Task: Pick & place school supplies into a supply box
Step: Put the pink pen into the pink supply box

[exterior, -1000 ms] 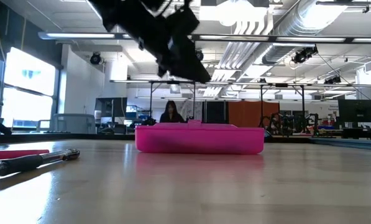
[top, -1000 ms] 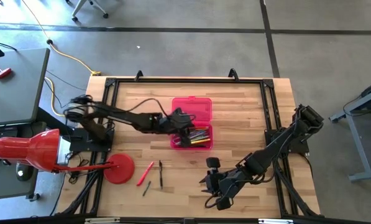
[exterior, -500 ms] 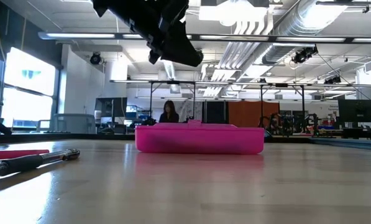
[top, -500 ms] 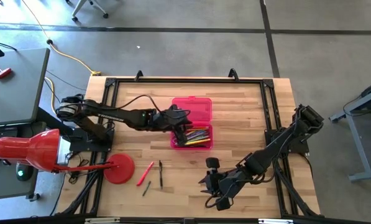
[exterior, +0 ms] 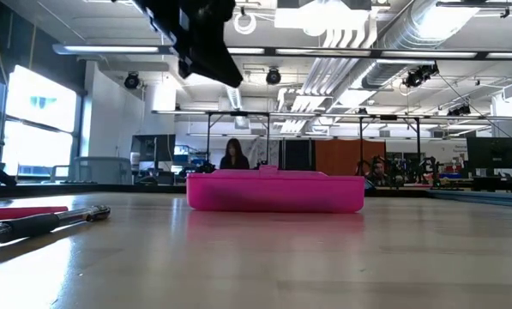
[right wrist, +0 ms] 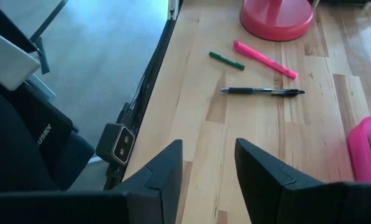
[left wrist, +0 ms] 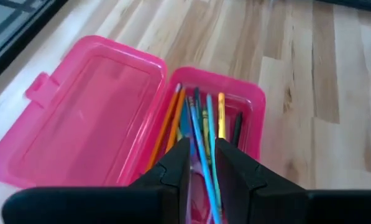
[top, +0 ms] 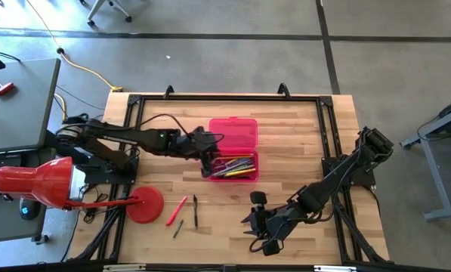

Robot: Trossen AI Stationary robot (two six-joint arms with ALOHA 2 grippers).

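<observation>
The pink supply box (top: 233, 133) lies open at mid-table, its lid (left wrist: 92, 106) flat toward the far side. Several pens and pencils (left wrist: 201, 118) lie in its tray (top: 239, 165). My left gripper (top: 208, 157) hovers high over the tray's left end, open by a narrow gap (left wrist: 202, 149) and holding nothing. A pink pen (top: 177, 210), a black pen (top: 196, 212) and a short green one (top: 178, 228) lie flat on the wood near the front left. My right gripper (top: 254, 223) waits open (right wrist: 209, 152) above the front edge, pointing toward them.
A red round disc (top: 145, 204) sits at the front left beside the loose pens. A black frame rail (top: 225, 97) runs around the table's edges. Bare wood lies right of the box. A person (exterior: 233, 154) sits far behind the table in the room.
My left gripper has risen and shifted a little toward the table's left edge, still over the tray's left end. The box and the loose pens have stayed where they were.
</observation>
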